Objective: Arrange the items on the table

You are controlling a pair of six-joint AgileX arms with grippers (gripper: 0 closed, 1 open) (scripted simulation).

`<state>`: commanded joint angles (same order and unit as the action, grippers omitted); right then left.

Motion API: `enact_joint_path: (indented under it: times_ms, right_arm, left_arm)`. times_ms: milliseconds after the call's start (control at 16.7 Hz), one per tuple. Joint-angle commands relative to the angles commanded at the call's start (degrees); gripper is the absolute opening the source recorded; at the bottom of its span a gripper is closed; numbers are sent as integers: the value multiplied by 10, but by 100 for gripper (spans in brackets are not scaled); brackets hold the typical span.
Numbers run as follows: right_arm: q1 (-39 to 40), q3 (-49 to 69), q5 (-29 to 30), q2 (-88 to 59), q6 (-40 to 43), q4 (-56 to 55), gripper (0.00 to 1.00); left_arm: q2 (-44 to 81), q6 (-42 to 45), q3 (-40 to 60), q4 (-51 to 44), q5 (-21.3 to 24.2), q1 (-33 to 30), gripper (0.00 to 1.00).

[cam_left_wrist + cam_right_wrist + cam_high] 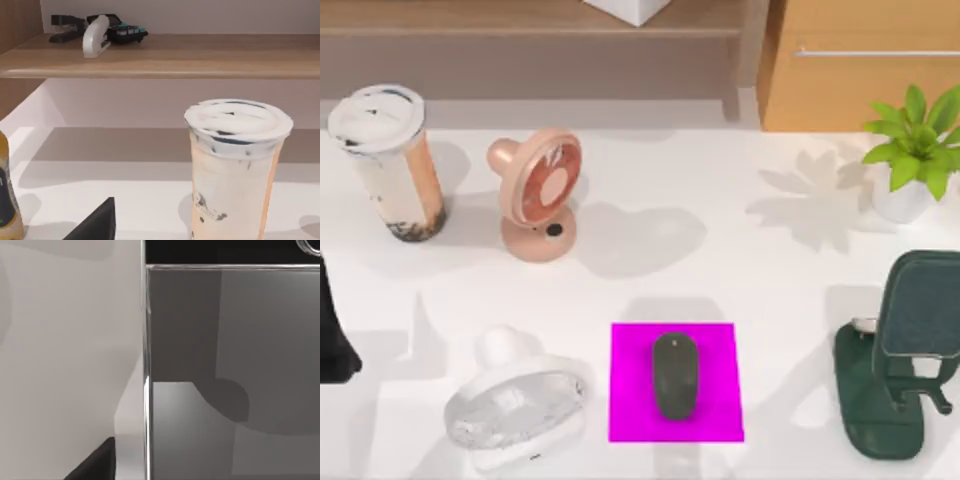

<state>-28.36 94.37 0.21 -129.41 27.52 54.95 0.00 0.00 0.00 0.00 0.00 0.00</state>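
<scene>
Left gripper (95, 224): recorded as a dark part low in the left wrist view, open or closed state not determinable; its arm (334, 330) is seen at the left edge of the top view. Drink cup (388, 160): stood upright at upper left of the table (780, 290), white lid on. Pink fan (538, 195): placed right of the cup. White fan (515, 405): laid at lower left. Mouse (675, 375): placed centrally on the magenta mat (630, 400), lower centre. Phone stand: dark green, standing empty at right. Potted plant (912, 150): upper right. Right gripper (95, 465): a dark part seen before a grey panel with a shiny edge, state not determinable.
</scene>
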Motion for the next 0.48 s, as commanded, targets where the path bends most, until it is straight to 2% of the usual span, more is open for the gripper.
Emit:
enact_joint_path:
  times_ms: [300, 480]
  right_arm:
    - [0, -5, 0, -3, 0, -8, 100]
    - [0, -5, 0, -3, 0, -8, 77]
  left_arm:
    - [0, 0, 0, 0, 0, 0, 100]
    - [0, 0, 0, 0, 0, 0, 100]
